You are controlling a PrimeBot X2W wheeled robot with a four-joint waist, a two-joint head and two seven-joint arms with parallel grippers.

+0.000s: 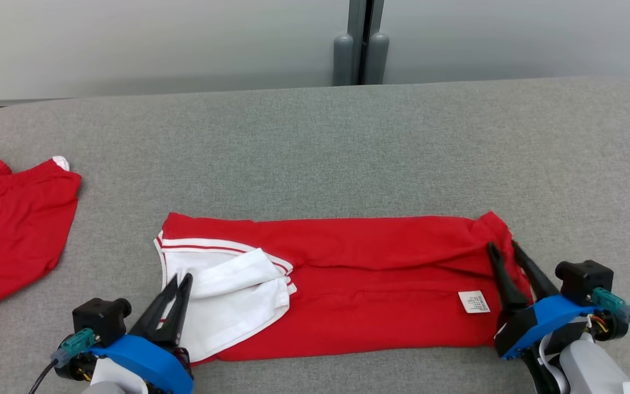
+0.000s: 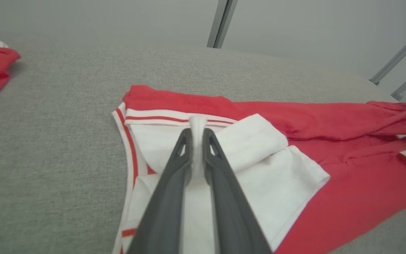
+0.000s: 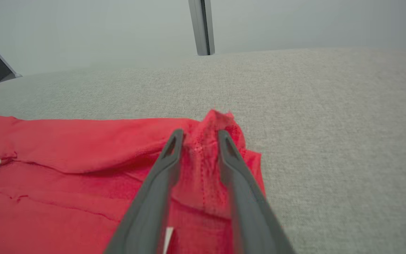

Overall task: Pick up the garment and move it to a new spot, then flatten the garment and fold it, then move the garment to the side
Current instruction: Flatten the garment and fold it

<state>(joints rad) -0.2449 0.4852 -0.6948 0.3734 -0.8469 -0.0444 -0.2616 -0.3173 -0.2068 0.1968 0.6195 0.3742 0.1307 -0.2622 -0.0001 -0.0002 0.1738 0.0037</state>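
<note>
**Left gripper** point(image 1: 181, 278): the jaws are closed on a fold of white cloth, which shows pinched between the fingers in the left wrist view. This fold belongs to the white, red-striped end of the folded red fabric garment point(image 1: 359, 273).

**Right gripper** point(image 1: 503, 246): the fingers stand narrowly apart at the opposite end, with a raised ridge of red cloth between them. Whether they grip it cannot be determined.

The garment lies flat between both grippers on the grey fabric-covered table point(image 1: 315, 142). A small white label point(image 1: 474, 301) lies just inboard of the right gripper. A second red garment point(image 1: 14, 230) lies well outboard of the left gripper.
</note>
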